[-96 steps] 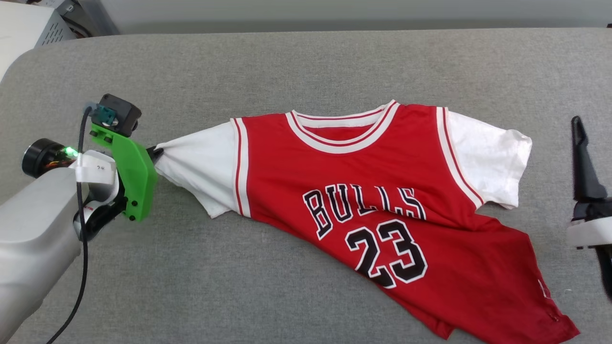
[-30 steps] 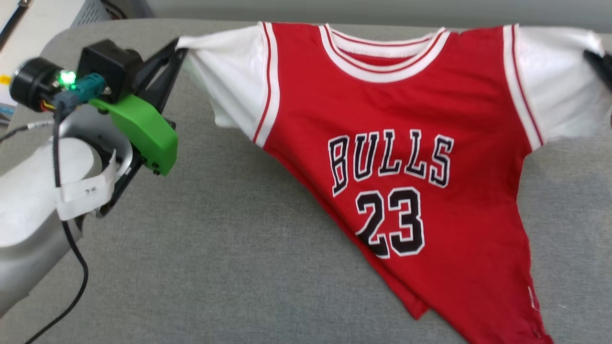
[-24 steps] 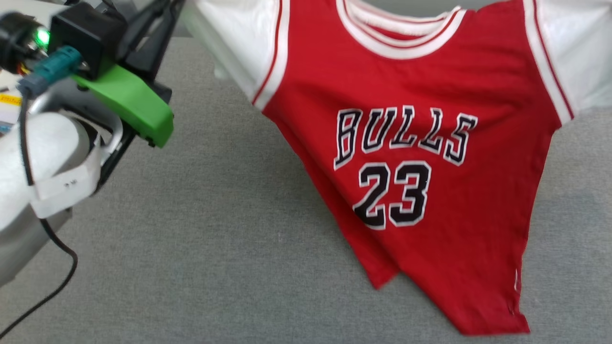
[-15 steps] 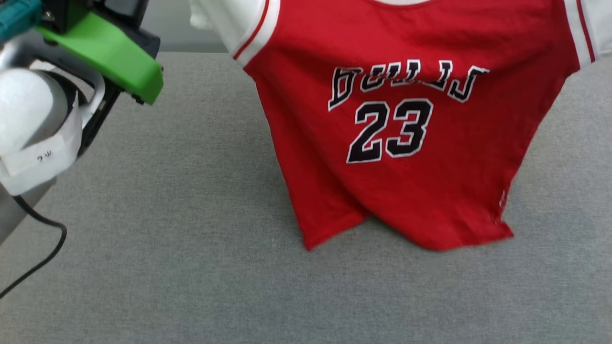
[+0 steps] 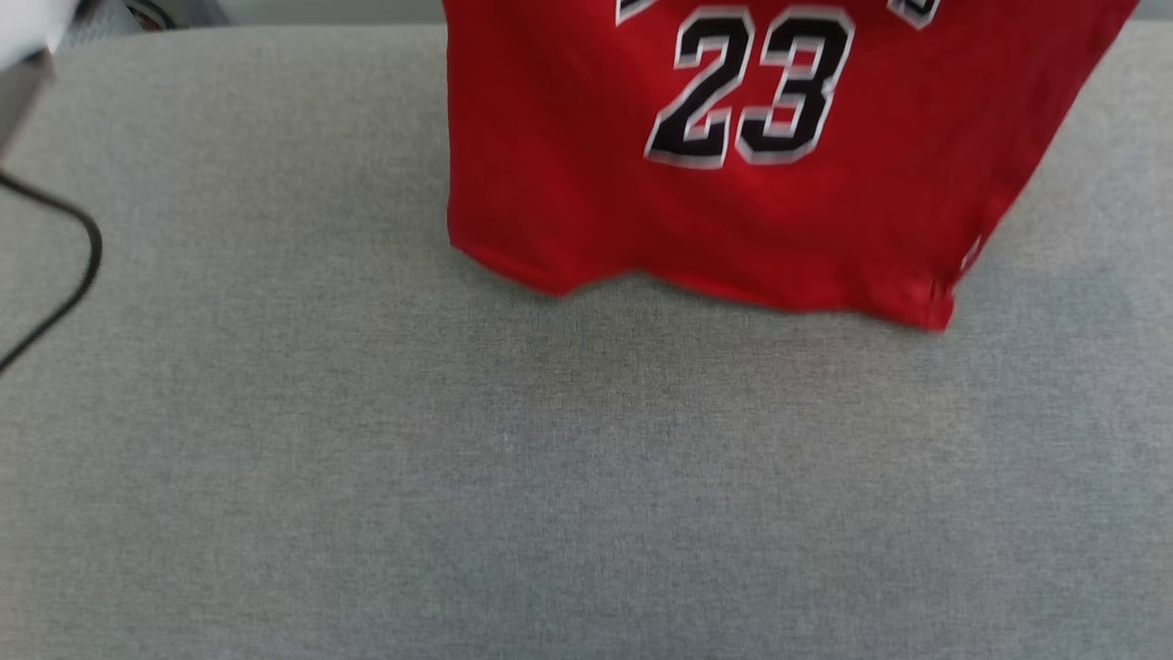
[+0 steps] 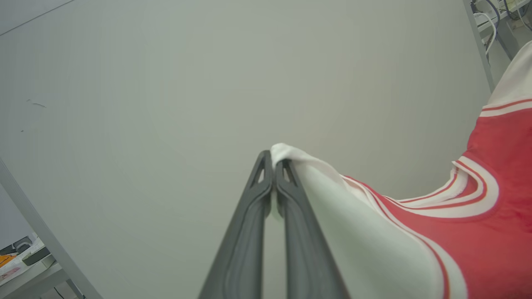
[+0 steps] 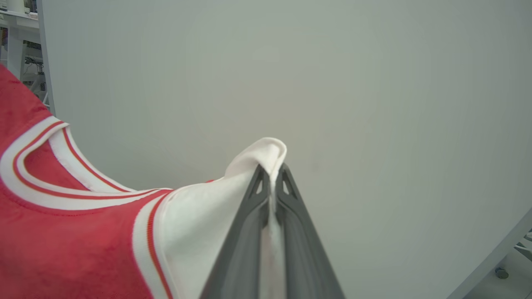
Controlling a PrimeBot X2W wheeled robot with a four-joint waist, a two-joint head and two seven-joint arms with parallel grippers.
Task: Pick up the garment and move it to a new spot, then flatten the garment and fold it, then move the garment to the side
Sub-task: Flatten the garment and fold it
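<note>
The garment (image 5: 586, 174), a red jersey with a black, white-outlined 23, hangs in the air over the grey table; its hem is at or just above the cloth surface, and its top runs out of the head view. My left gripper (image 6: 273, 160) is shut on the tip of one white sleeve (image 6: 353, 224). My right gripper (image 7: 272, 170) is shut on the tip of the other white sleeve (image 7: 199, 224). Between them the striped collar (image 6: 474, 195) sags. Both grippers are raised high, facing a pale wall.
The grey cloth-covered table (image 5: 550, 477) spreads below the jersey, its far edge near the top. A black cable (image 5: 64, 275) loops at the left edge. A desk corner with clutter (image 6: 20, 261) stands low in the left wrist view.
Both grippers have lifted the jersey by its sleeves off the table. The left arm, the collar and the lettering have gone out of the top of the head view.
</note>
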